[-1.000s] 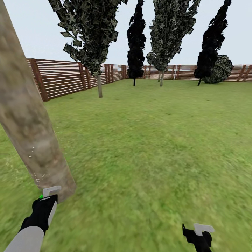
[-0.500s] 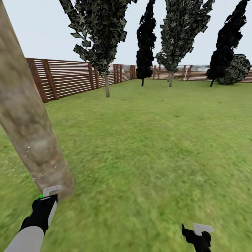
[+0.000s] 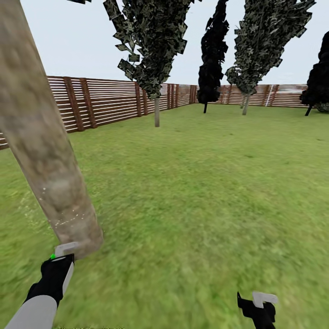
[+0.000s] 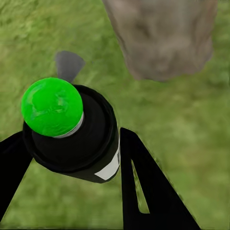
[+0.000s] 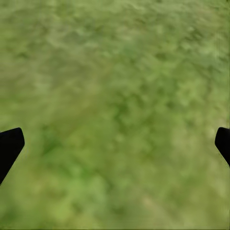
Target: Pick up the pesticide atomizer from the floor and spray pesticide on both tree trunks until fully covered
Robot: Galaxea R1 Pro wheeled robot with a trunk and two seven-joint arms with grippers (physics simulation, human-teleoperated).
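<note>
My left gripper [image 3: 58, 261] is shut on the pesticide atomizer [image 4: 72, 139], a small dark bottle with a white band whose tip [image 4: 51, 106] shows bright green. It sits low beside the foot of a thick mottled grey-tan tree trunk [image 3: 43, 137], which also appears just ahead of the bottle [image 4: 160, 36]. Fine pale specks dot the trunk's lower part. Farther off stands another tree [image 3: 156, 112] with a thin pale trunk and jagged dark foliage. My right gripper [image 3: 258, 311] hangs open over grass, its fingers [image 5: 9, 148] wide apart.
Green lawn [image 3: 205, 183] stretches ahead to a reddish-brown slat fence [image 3: 105, 100]. More dark trees [image 3: 210, 77] stand along the fence at the back, one with a pale trunk [image 3: 245, 104].
The whole picture has slid to the right, so the camera has turned left. Both arms keep their places in the view, and the bottle stays in the left gripper.
</note>
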